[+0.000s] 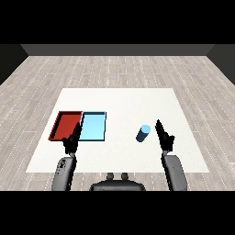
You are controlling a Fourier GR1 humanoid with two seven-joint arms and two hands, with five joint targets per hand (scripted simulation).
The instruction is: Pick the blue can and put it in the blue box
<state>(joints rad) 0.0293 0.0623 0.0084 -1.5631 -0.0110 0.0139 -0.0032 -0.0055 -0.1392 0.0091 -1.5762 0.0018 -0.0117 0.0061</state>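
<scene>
A small blue cylindrical can (143, 133) stands on the white table (124, 103), just left of the right hand (164, 137), fingers straight; left hand (72, 141) likewise relaxed.

White table (124, 98) with red tray (66, 125) and light blue tray (93, 126) touching side by side, blue can (143, 133) well apart.
</scene>
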